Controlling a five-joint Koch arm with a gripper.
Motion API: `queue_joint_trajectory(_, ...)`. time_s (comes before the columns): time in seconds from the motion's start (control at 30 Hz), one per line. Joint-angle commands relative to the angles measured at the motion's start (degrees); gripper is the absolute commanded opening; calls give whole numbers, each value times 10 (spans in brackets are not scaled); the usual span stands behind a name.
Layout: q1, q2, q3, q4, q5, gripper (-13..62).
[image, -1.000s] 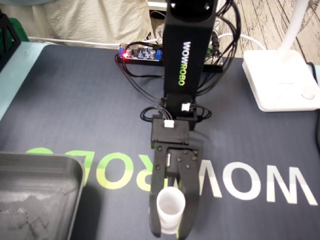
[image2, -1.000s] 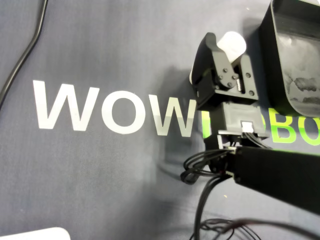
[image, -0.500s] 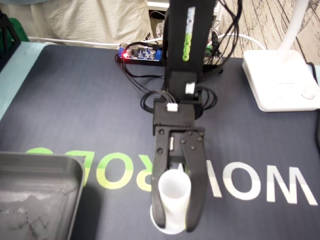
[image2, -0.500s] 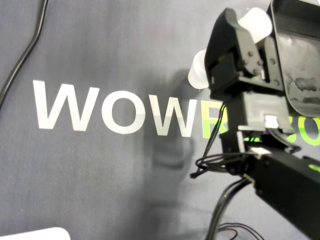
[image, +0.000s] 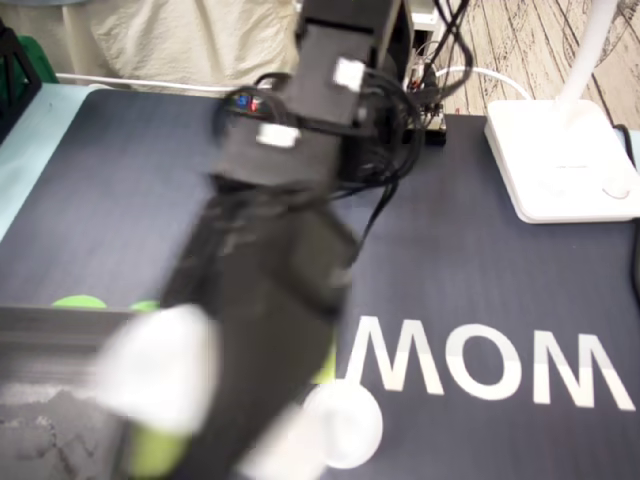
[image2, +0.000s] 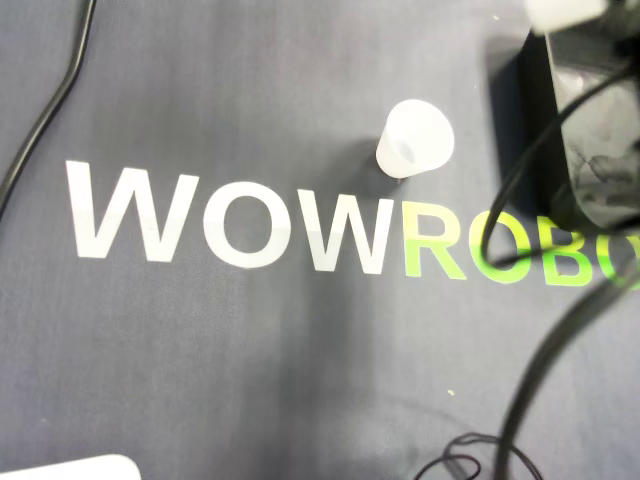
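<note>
CLAW (image: 215, 420): motion-blurred above tray (image: 40, 330), grip can't tell | RISK: flinging white cup (image: 160, 372) past tray at this speed; clipping 2nd cup (image2: 413, 140) beside tray

Dark mat (image: 150, 170) bearing WOWROBO lettering (image2: 230, 220) — white lamp base (image: 560, 160) at its right edge in the fixed view; black cable (image2: 72, 70) crosses its corner in the overhead view.

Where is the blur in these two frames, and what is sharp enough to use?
Fixed view: the arm is smeared by motion blur, its jaws unreadable, and the white blob beside it has no edges; the lamp base and mat lettering are crisp. Overhead view: the cup on the mat is sharp with a faint shadow, while dark cables in the foreground are out of focus.
</note>
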Motion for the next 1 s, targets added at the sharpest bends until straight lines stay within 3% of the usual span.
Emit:
queue_joint_trajectory(0.0,24,-19,-76,40,106,29)
queue_joint_trajectory(0.2,79,-101,-174,49,351,28)
queue_joint_trajectory(0.6,156,-221,-203,-44,774,28)
queue_joint_trajectory(0.97,193,-319,-203,-170,1046,28)
